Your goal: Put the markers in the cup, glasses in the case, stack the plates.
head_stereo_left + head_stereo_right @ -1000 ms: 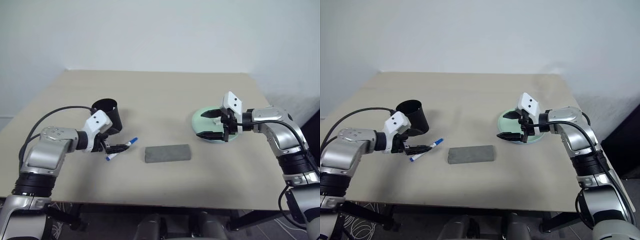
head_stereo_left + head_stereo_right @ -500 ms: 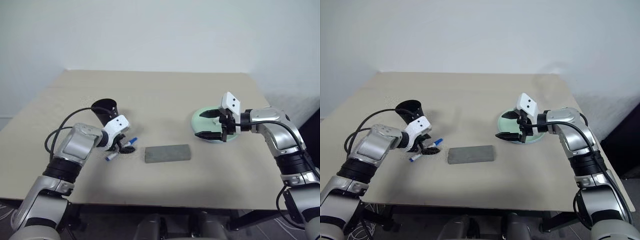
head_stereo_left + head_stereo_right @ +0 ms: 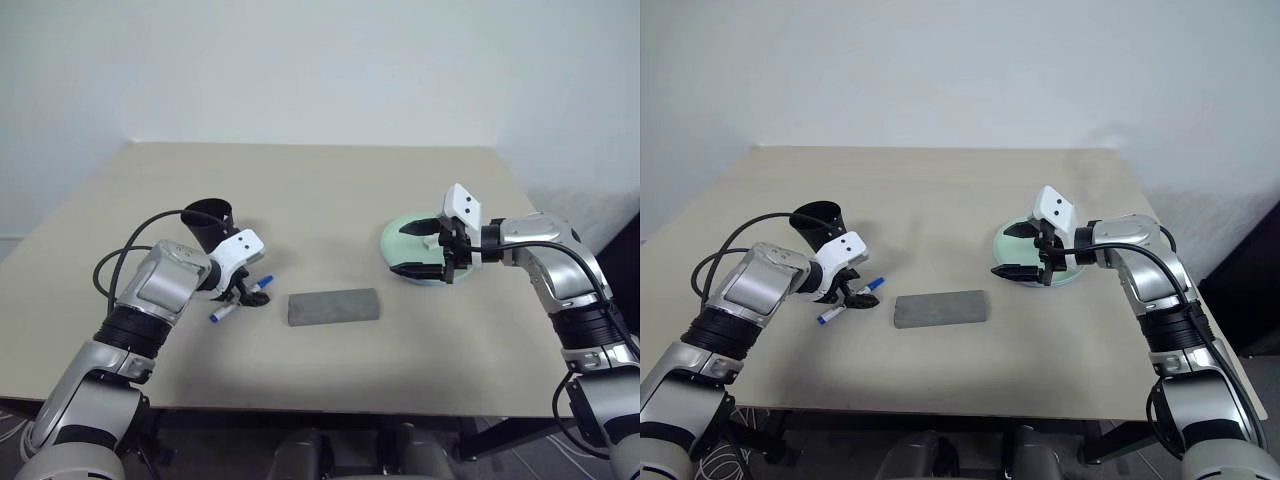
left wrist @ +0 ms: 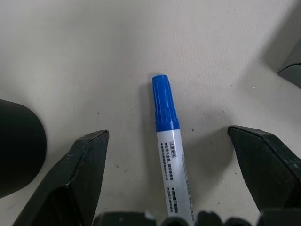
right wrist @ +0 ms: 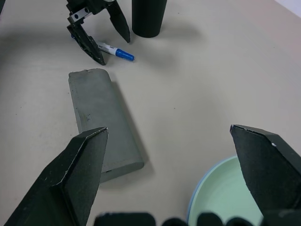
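A matte beige counter [image 3: 330, 190] is carrying everything here, its surface flecked with tiny dark specks in the left wrist view. The blue-capped marker [image 4: 170, 155] is lying flat on it, a slim white barrel with small printed text and a ribbed, glossy blue cap. The left hand [image 3: 243, 294] is angling down over it with its two black wedge-shaped fingers [image 4: 80, 183] spread, one on each side of the barrel and not touching it, so the marker is lying free; the barrel's rear end is running out of the wrist view. Just beside, the black cup [image 3: 212, 225] is standing on the counter, matte, tapered, wider at the rim, with the left wrist partly covering its lower half.

Near the counter's middle the grey case [image 3: 334, 306] is lying shut, a flat rectangular box with rounded corners and a dull, slightly grainy skin.

On the right, the mint green plate [image 3: 400, 240] is sitting round and shallow, with smooth plastic sheen. A pale blue edge is showing along its near rim in the right wrist view, but whether that is a second plate is hard to make out. The right hand [image 3: 422, 250] is hovering over the plate's near side, fingers [image 5: 77, 174] splayed wide and gripping nothing, hiding part of the plate.
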You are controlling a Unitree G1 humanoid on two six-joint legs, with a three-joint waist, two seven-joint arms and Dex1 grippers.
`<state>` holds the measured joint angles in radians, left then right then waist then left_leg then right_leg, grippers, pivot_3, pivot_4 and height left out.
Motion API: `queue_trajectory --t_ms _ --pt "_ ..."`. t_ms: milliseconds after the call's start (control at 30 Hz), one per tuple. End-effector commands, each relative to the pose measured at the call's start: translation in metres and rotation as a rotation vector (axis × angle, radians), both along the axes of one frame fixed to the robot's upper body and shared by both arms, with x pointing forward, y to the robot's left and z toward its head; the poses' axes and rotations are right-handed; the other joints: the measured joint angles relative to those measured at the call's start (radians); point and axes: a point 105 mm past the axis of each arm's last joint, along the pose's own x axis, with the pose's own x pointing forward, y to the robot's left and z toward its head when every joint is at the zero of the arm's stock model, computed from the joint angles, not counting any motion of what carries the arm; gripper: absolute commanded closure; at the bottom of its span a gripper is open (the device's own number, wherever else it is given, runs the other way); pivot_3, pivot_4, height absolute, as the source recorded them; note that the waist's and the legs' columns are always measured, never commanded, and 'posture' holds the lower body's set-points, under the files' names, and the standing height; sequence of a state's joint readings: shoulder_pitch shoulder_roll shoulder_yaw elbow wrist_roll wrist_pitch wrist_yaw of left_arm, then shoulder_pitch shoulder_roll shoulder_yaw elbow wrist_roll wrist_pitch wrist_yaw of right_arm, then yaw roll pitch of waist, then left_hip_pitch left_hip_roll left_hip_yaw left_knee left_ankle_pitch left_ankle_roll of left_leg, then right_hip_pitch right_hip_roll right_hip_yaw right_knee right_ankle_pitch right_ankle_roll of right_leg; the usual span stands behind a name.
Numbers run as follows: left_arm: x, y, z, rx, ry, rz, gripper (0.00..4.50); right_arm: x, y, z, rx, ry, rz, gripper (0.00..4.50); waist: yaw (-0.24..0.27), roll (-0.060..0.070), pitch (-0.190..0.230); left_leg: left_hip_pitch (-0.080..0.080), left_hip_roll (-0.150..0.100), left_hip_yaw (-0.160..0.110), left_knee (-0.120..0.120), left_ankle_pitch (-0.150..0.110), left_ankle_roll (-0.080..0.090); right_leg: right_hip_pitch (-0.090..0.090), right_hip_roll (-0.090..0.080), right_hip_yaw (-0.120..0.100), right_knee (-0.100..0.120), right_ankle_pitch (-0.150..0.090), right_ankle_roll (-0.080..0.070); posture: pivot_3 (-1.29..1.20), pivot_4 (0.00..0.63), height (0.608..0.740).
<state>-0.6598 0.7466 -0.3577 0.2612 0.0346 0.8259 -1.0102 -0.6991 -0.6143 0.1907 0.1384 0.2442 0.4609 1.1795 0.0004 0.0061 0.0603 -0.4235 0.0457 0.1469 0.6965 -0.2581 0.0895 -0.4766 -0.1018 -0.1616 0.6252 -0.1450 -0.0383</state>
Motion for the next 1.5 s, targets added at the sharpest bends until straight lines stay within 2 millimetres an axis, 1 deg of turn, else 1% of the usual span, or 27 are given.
queue_trajectory --t_ms 33,100,300,333,400,467,600,733,800,833,900,1033,1067,1133,1200,1267,1333,1400,1500 --pt "-0.003 0.008 -0.006 0.044 0.034 0.034 1.45 0.003 0.003 0.019 0.018 -0.072 0.011 0.0 -0.001 0.0 0.0 0.0 0.0 0.0 0.0 0.0 0.0 0.0 0.0 0.0 0.0 0.0 0.0 0.0 0.0 0.732" --pt "-0.004 0.008 -0.006 0.046 0.037 0.034 2.1 0.003 0.003 0.019 0.019 -0.072 0.011 0.0 -0.001 0.0 0.0 0.002 0.001 0.0 0.0 0.0 0.0 0.001 0.0 0.0 0.0 0.0 0.0 0.0 0.0 0.732" --pt "-0.007 0.008 -0.005 0.058 0.04 0.022 4.25 0.003 0.005 0.018 0.021 -0.073 0.015 0.0 -0.002 0.0 0.0 0.009 0.001 -0.001 0.0 0.0 0.0 0.007 -0.001 -0.002 -0.002 0.0 0.0 0.0 0.0 0.732" --pt "-0.006 0.004 -0.002 0.046 0.029 0.012 4.42 0.003 0.005 0.018 0.022 -0.073 0.015 0.0 -0.002 0.0 0.0 0.01 0.002 -0.001 0.0 0.0 0.0 0.008 -0.001 -0.003 -0.002 0.0 0.0 0.0 0.0 0.732" --pt "-0.004 -0.004 0.006 0.004 0.005 -0.006 4.42 0.003 0.006 0.018 0.021 -0.072 0.014 0.0 -0.002 0.0 0.0 0.01 0.002 -0.001 0.0 0.0 0.0 0.007 -0.001 -0.003 -0.003 0.0 0.0 0.0 0.0 0.732" --pt "0.002 -0.015 0.021 -0.057 -0.048 -0.026 4.42 0.003 0.006 0.017 0.021 -0.072 0.015 0.0 -0.001 0.0 0.0 0.01 0.001 -0.001 0.0 0.0 0.0 0.007 -0.001 -0.002 -0.003 0.0 0.0 0.0 0.0 0.732" --pt "0.014 -0.041 0.069 -0.22 -0.182 -0.063 4.42 0.003 0.006 0.018 0.021 -0.074 0.016 0.0 0.009 -0.001 0.001 0.008 -0.001 -0.003 0.0 0.0 0.0 0.004 -0.001 0.0 -0.002 0.0 0.0 0.0 0.0 0.732" --pt "0.018 -0.062 0.12 -0.396 -0.296 -0.096 4.42 0.004 0.005 0.02 0.02 -0.078 0.016 0.0 0.007 -0.002 0.001 0.0 -0.002 -0.003 0.001 0.0 0.0 -0.001 0.0 0.004 -0.002 0.0 0.0 0.0 0.0 0.732" --pt "0.021 -0.066 0.143 -0.464 -0.373 -0.102 4.42 0.004 0.005 0.02 0.02 -0.08 0.015 0.0 0.004 -0.002 0.001 -0.002 -0.002 -0.003 0.001 0.002 -0.003 -0.002 0.0 0.004 -0.001 0.001 0.001 0.0 0.0 0.732" --pt "0.023 -0.066 0.152 -0.484 -0.411 -0.1 4.42 0.004 0.006 0.021 0.02 -0.08 0.015 0.0 0.003 -0.002 0.001 -0.001 -0.003 -0.003 0.001 0.003 -0.005 -0.002 0.0 0.004 -0.001 0.001 0.001 0.0 0.0 0.732" --pt "0.034 -0.054 0.164 -0.494 -0.505 -0.047 4.42 0.005 0.006 0.021 0.021 -0.082 0.016 0.0 -0.002 -0.002 0.001 -0.001 -0.004 -0.003 0.001 0.003 -0.005 -0.002 0.001 0.004 -0.001 0.001 0.002 0.0 0.0 0.732" --pt "0.061 -0.017 0.169 -0.432 -0.711 0.097 4.42 0.005 0.007 0.02 0.022 -0.08 0.018 0.0 -0.003 -0.002 0.001 0.003 -0.003 -0.001 0.001 0.003 -0.005 0.001 0.002 0.004 0.0 0.001 0.002 0.0 0.0 0.732" --pt "0.065 -0.01 0.17 -0.442 -0.742 0.134 4.42 0.004 0.007 0.02 0.022 -0.08 0.019 0.0 -0.002 -0.002 0.001 0.004 -0.003 -0.001 0.001 0.002 -0.004 0.002 0.002 0.004 0.0 0.001 0.002 0.0 0.0 0.732" --pt "0.069 -0.003 0.171 -0.463 -0.768 0.169 4.42 0.004 0.008 0.02 0.023 -0.08 0.02 0.0 -0.002 -0.003 0.001 0.006 -0.002 -0.002 0.001 0.0 0.0 0.004 0.002 0.004 0.0 0.001 0.002 0.0 0.0 0.732" --pt "0.075 0.014 0.171 -0.395 -0.856 0.223 4.42 0.004 0.008 0.02 0.023 -0.08 0.02 0.0 0.0 -0.003 0.001 0.006 -0.003 -0.001 0.001 0.0 0.001 0.005 0.001 0.004 0.0 0.001 0.002 0.0 0.0 0.732" --pt "0.077 0.021 0.171 -0.364 -0.898 0.242 4.42 0.004 0.008 0.02 0.023 -0.08 0.02 0.0 0.003 -0.003 0.001 0.007 -0.003 -0.001 0.001 0.0 0.001 0.006 0.001 0.004 -0.001 0.001 0.002 0.0 0.0 0.732" --pt "0.08 0.033 0.166 -0.37 -0.934 0.306 4.42 0.004 0.008 0.02 0.023 -0.079 0.023 0.0 0.003 -0.003 0.001 0.007 -0.003 0.0 0.001 0.0 0.001 0.006 0.0 0.004 -0.002 0.001 0.002 0.0 0.0 0.732" --pt "0.082 0.041 0.158 -0.364 -0.952 0.339 4.42 0.004 0.009 0.019 0.023 -0.079 0.025 0.0 0.003 -0.003 0.001 0.007 -0.004 0.001 0.001 -0.001 0.002 0.005 0.0 0.005 -0.002 0.001 0.002 0.0 0.0 0.732" --pt "0.084 0.047 0.148 -0.357 -0.959 0.372 4.42 0.004 0.009 0.02 0.023 -0.08 0.026 0.0 0.003 -0.003 0.001 0.007 -0.004 0.001 0.001 -0.001 0.002 0.005 0.0 0.006 -0.001 0.002 0.002 0.0 0.0 0.732"
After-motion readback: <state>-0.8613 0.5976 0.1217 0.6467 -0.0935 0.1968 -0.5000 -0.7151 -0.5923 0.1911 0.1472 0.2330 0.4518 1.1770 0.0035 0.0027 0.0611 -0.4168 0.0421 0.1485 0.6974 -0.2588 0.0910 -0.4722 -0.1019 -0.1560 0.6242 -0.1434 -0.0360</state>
